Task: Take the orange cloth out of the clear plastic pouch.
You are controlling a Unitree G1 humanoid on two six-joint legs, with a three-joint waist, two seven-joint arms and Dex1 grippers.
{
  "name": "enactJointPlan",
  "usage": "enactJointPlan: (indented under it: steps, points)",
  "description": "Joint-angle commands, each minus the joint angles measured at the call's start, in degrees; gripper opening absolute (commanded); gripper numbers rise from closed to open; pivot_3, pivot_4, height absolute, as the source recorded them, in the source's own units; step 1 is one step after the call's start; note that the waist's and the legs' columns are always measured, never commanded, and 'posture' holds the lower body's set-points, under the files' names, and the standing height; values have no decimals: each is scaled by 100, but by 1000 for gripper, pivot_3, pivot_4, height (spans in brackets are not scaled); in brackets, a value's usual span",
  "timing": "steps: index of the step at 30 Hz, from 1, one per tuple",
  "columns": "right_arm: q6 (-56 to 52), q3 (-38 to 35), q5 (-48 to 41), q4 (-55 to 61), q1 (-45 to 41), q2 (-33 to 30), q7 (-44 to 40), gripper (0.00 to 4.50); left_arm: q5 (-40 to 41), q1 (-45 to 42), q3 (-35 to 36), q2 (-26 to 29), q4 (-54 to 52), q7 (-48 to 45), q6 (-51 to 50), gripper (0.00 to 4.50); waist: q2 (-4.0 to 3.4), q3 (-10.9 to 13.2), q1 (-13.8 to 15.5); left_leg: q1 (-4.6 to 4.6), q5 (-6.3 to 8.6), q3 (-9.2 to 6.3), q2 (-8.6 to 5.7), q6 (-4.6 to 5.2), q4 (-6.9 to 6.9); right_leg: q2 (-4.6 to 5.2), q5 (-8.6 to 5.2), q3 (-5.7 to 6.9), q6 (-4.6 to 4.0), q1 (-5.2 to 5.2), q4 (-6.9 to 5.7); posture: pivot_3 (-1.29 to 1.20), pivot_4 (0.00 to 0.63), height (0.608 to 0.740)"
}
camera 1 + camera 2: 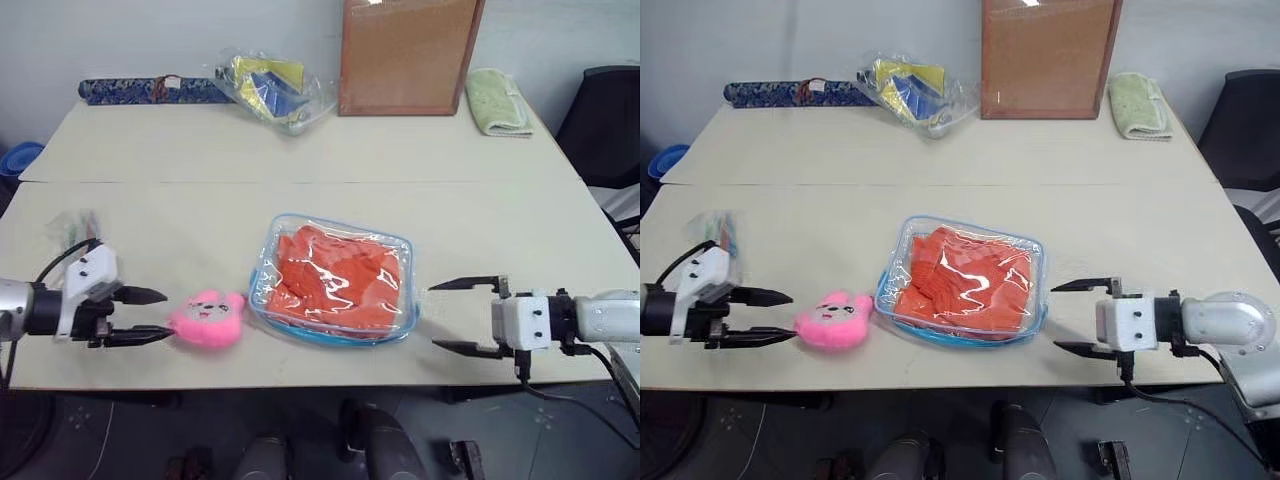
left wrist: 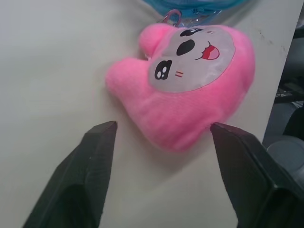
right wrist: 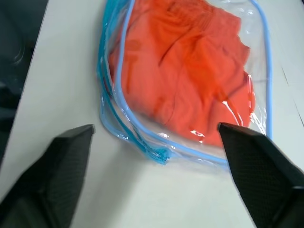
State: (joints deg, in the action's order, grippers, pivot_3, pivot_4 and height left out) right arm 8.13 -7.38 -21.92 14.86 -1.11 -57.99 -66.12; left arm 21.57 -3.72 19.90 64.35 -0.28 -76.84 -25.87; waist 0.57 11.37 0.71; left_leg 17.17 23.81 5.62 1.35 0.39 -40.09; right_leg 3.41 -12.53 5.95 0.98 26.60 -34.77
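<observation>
A beige table (image 1: 300,160) against a pale wall holds the clear plastic pouch (image 1: 335,232) at lower centre, the folded orange cloth (image 1: 335,280) inside. Left gripper (image 1: 150,315) and right gripper (image 1: 450,316) both gape, empty.

This looks like an office or lab room set up for testing. Two plain beige worktops (image 1: 300,150) stand pushed together against a bare pale wall, with a black office chair (image 1: 608,125) at the far right corner. A cork pinboard (image 1: 408,55) leans against the wall, and the floor below is dark grey.
</observation>
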Motion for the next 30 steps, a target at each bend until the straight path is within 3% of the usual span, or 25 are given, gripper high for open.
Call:
enactJointPlan:
  steps: [1, 5, 9, 13, 19, 30]
  points:
    - [-1333, -658, -946, 824, 301, -171, 304, 4451, 83, -342, 168, 192, 426, -68, 160, 3275, 1, 0, 14, -4, 0, 0, 0, -1, 0, 0, -3, -1, -4, -1, -5, 0, 150, 740]
    - [-3026, -1166, -2567, 1831, 568, 5, 1247, 4451, 270, -2312, -492, 102, 811, 17, -254, 3275, 23, -4, 118, 0, -6, -22, -3, -11, -1, 1, -6, 8, -13, -1, -20, 0, 150, 740]
    - [-3774, -1139, -3385, 2407, 541, 200, 1942, 4451, 40, -3334, -1579, -436, -167, -136, 95, 3275, 22, -10, 137, 3, -7, -19, -7, -15, 1, 5, -1, 9, -7, -15, -32, 0, 150, 740]
    - [-4076, -947, -3470, 2740, 407, 373, 2375, 4451, -650, -3379, -2480, -812, -809, -213, 1155, 3275, 26, -9, 32, 13, -5, -2, -16, -8, 3, 3, 7, -4, 13, -10, -17, 0, 150, 740]
    - [-4168, -885, -3217, 2975, 587, 538, 2569, 4451, -2071, -3341, -3173, -818, 200, -115, 3913, 3275, 26, -8, 1, 12, -12, 8, -4, -24, 3, -16, -1, -14, -2, -10, -8, 0, 150, 740]
    - [-4118, -799, -2902, 3070, 756, 598, 2471, 4451, -1959, -3097, -3153, -1376, 417, 167, 4655, 3275, 28, -9, 69, 11, -8, -1, -2, -7, 0, -11, 3, -6, 4, -8, -14, 0, 150, 740]
